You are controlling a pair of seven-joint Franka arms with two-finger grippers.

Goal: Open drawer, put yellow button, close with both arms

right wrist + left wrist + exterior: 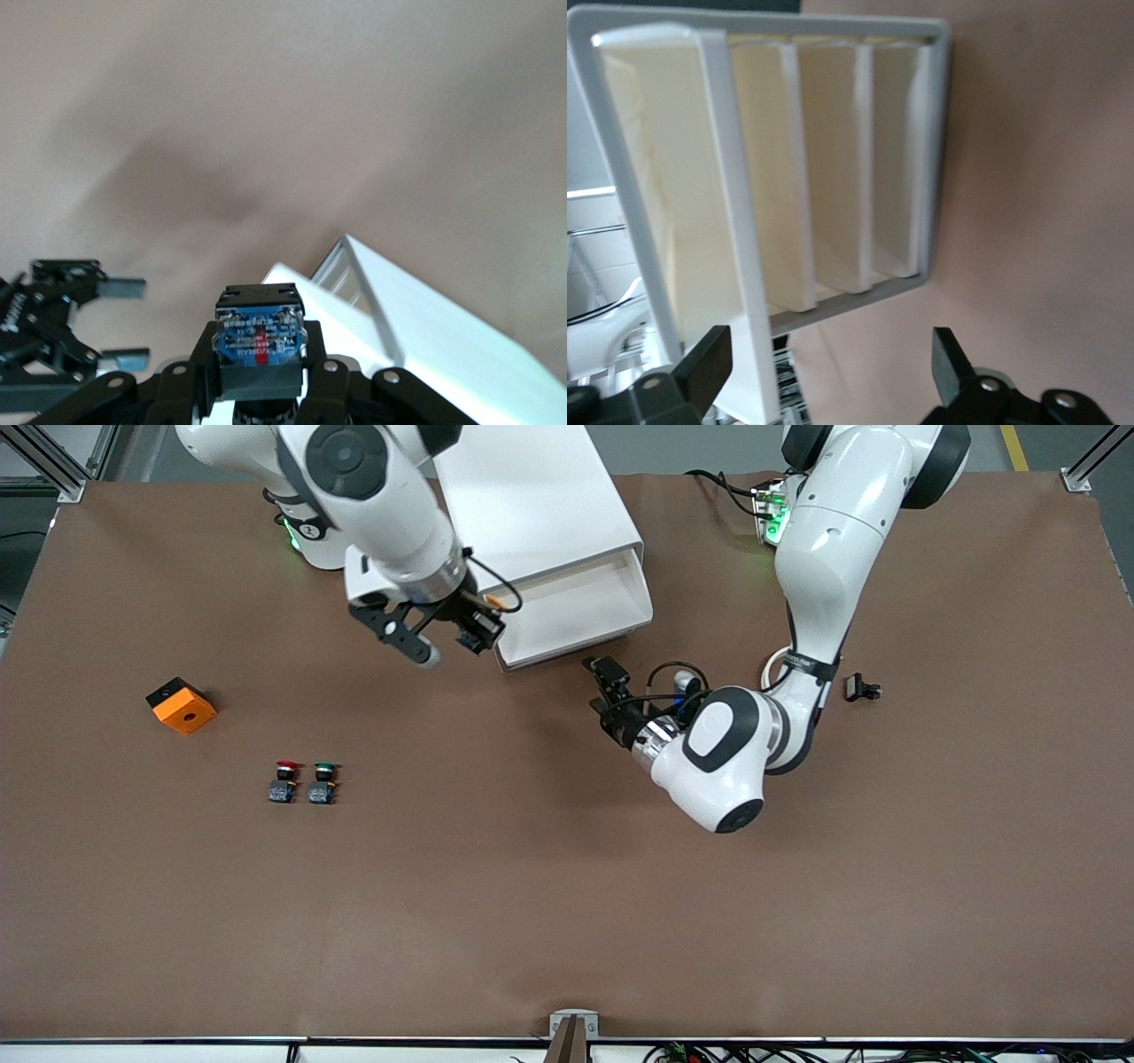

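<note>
Since the drawer (576,615) stands pulled out, ready to receive, the yellow button (493,602) hangs over its corner, clamped in the right gripper (481,627); left gripper (602,688), fingers spread and empty, waits before the cabinet (532,505).

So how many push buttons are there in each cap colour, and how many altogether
Yellow button, held in the right gripper by the open drawer: 1
Red-capped button on the table: 1
Green-capped button beside it: 1
Black-capped button at the right of the table: 1
Total: 4
</note>
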